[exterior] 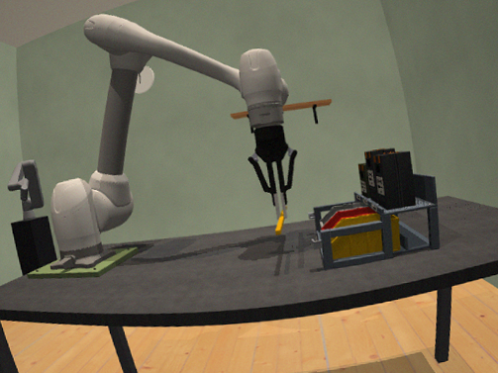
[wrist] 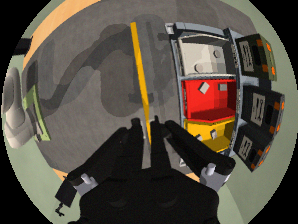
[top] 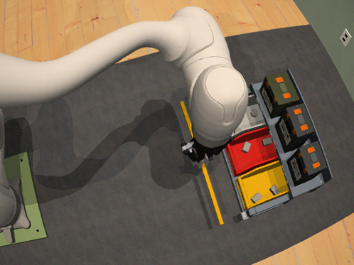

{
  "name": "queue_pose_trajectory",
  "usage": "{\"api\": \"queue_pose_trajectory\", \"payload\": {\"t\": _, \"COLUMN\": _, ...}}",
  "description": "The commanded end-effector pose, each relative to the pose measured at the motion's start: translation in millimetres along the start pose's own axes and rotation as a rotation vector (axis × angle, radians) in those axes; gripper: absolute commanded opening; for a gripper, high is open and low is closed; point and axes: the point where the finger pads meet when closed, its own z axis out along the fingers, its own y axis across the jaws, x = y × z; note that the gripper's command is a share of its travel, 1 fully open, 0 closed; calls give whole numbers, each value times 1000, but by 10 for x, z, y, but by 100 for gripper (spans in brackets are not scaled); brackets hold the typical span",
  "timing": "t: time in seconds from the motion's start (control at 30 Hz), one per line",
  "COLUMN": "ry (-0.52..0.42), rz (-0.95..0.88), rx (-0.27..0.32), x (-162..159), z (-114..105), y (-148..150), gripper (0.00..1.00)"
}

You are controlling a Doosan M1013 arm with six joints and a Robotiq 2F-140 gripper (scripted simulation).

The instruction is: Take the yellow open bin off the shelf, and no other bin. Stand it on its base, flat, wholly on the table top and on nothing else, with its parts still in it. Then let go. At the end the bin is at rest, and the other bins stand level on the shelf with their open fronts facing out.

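The yellow open bin (top: 262, 184) sits in the near bay of the grey shelf (top: 278, 149), with two grey parts (top: 256, 196) inside. It also shows in the side view (exterior: 362, 237) and the wrist view (wrist: 209, 135). My gripper (top: 197, 155) is shut on a long thin yellow bar (top: 203, 164). It holds the bar a little above the table, just in front of the shelf and apart from it. The bar runs parallel to the shelf front. In the wrist view the bar (wrist: 141, 83) is pinched between the fingertips.
A red bin (top: 253, 151) sits a little askew beside the yellow bin, and a pale grey bin (top: 252, 119) sits beyond it. Three dark boxes (top: 296, 127) stand on the shelf's rear row. The arm's green base plate (top: 9, 201) is at the far left.
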Motion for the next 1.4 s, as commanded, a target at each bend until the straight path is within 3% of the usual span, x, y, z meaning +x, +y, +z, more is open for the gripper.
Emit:
{"api": "queue_pose_trajectory", "payload": {"t": 0.0, "ry": 0, "rz": 0, "rx": 1, "x": 0, "z": 0, "y": -159, "gripper": 0}}
{"api": "queue_pose_trajectory", "payload": {"t": 0.1, "ry": 0, "rz": 0, "rx": 0, "x": 0, "z": 2, "y": -399, "gripper": 0}}
{"api": "queue_pose_trajectory", "payload": {"t": 0.5, "ry": 0, "rz": 0, "rx": 0, "x": 0, "z": 2, "y": -399, "gripper": 0}}
{"api": "queue_pose_trajectory", "payload": {"t": 0.67, "ry": 0, "rz": 0, "rx": 0, "x": 0, "z": 5, "y": -799, "gripper": 0}}
{"api": "queue_pose_trajectory", "payload": {"t": 1.07, "ry": 0, "rz": 0, "rx": 0, "x": 0, "z": 5, "y": -799, "gripper": 0}}
{"api": "queue_pose_trajectory", "payload": {"t": 1.23, "ry": 0, "rz": 0, "rx": 0, "x": -1, "z": 7, "y": -1348, "gripper": 0}}
{"api": "queue_pose_trajectory", "payload": {"t": 1.37, "ry": 0, "rz": 0, "rx": 0, "x": -1, "z": 7, "y": -1348, "gripper": 0}}
